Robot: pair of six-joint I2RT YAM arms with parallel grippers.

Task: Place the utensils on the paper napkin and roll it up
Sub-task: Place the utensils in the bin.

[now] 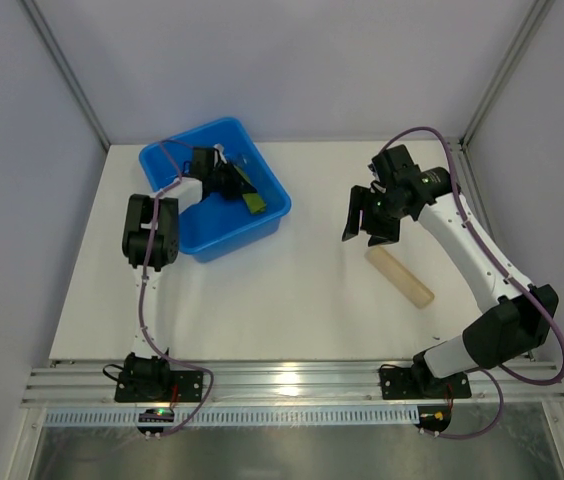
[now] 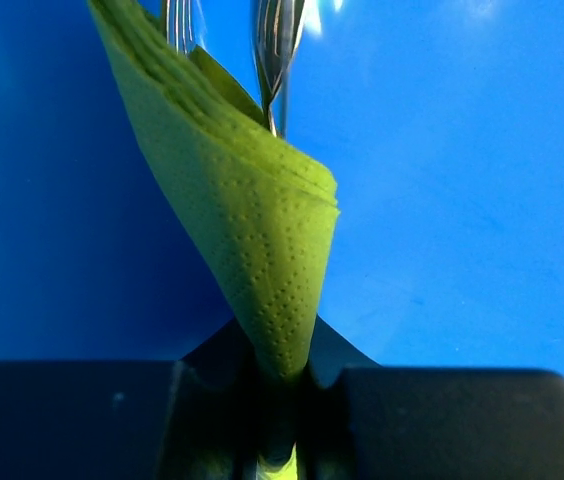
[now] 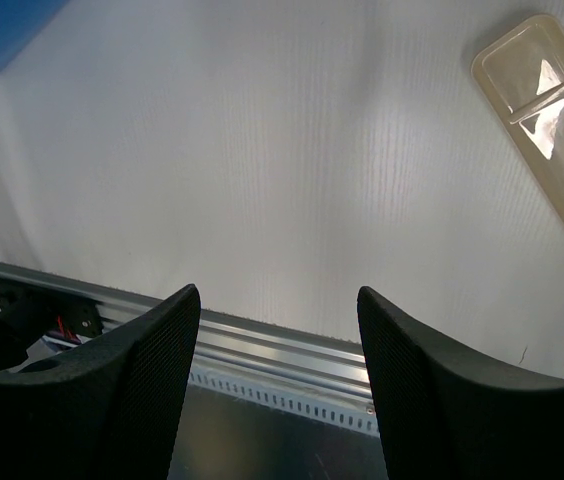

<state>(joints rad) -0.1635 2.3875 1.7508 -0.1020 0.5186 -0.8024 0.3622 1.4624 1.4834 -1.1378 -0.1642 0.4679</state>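
Napkin [image 2: 252, 230], dimpled green paper, in left fingers [image 2: 112, 420], shiny slim utensils [image 2: 272, 50]

The green paper napkin [image 2: 252, 230] sits clamped in the left gripper [image 2: 284, 375], slim silvery metal utensils [image 2: 274, 50] just beyond it (all inside the blue rectangular plastic bin [image 1: 252, 232]).

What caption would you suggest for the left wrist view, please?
Folded green paper napkin pinched in the left gripper inside the blue bin, utensils behind.
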